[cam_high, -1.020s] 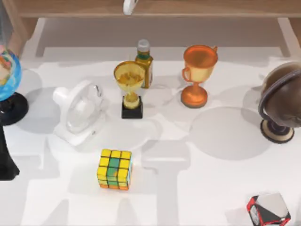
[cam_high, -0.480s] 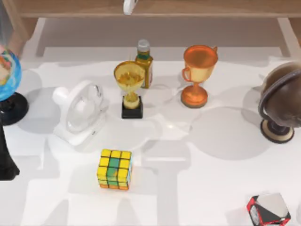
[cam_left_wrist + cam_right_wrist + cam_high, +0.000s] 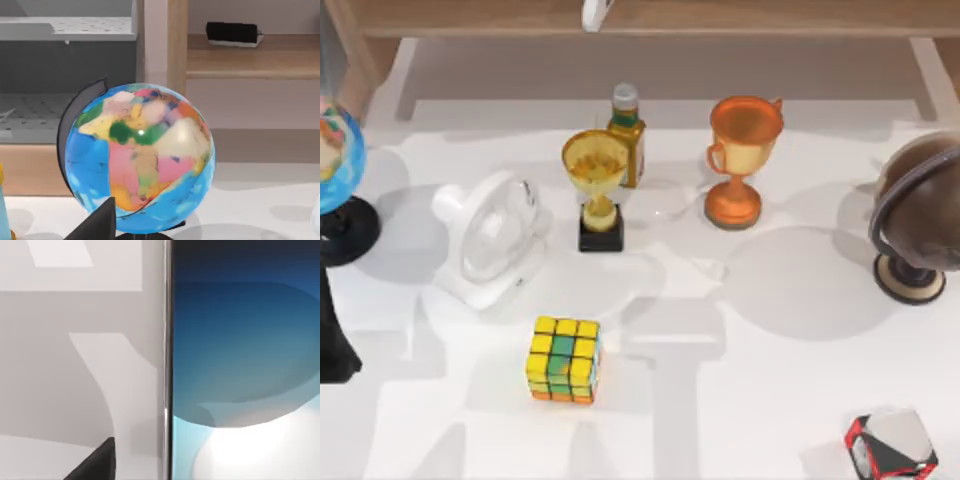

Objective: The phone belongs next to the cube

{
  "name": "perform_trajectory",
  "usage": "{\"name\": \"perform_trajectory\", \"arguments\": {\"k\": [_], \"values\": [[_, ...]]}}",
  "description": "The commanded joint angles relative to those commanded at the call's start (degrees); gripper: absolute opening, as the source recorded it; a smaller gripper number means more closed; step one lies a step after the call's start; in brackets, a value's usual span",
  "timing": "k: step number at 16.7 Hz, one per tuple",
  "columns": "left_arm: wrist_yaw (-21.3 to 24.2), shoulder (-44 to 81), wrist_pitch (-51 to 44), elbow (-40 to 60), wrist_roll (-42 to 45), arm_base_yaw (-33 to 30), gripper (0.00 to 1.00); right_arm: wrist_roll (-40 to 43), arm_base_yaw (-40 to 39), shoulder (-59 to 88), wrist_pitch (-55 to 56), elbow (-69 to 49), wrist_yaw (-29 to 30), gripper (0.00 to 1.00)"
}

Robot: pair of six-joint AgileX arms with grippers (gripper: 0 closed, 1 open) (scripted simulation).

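The cube (image 3: 562, 358), mostly yellow with green and orange tiles, sits on the white table left of centre, towards the front. The phone (image 3: 240, 355) lies very close under the right wrist camera, its blue screen and thin pale rim flat on the white surface. A dark corner of my right gripper (image 3: 95, 465) shows beside the phone's long edge. My left arm (image 3: 332, 340) is parked at the table's left edge, and a dark part of my left gripper (image 3: 97, 222) shows in front of a colourful globe (image 3: 140, 155).
A white fan (image 3: 490, 240), a gold trophy (image 3: 595, 185), a bottle (image 3: 627, 130) and an orange trophy (image 3: 742, 155) stand behind the cube. A brown globe (image 3: 920, 215) is at the right edge and a grey angular block (image 3: 890, 445) at the front right.
No object on the table has moved. Only faint shadows near the table's middle have shifted slightly.
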State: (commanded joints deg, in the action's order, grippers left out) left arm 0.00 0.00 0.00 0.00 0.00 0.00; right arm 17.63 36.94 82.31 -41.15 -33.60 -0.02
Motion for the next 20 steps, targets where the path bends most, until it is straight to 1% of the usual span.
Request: {"name": "perform_trajectory", "arguments": {"k": [3,7,20], "values": [[0.0,0.0,0.0,0.0,0.0,0.0,1.0,-0.03,0.01,2.3,4.1,1.89,0.0,1.0],[0.0,0.0,0.0,0.0,0.0,0.0,1.0,-0.01,0.04,2.46,4.3,1.98,0.0,1.0],[0.0,0.0,0.0,0.0,0.0,0.0,1.0,-0.01,0.04,2.46,4.3,1.98,0.0,0.02]]}}
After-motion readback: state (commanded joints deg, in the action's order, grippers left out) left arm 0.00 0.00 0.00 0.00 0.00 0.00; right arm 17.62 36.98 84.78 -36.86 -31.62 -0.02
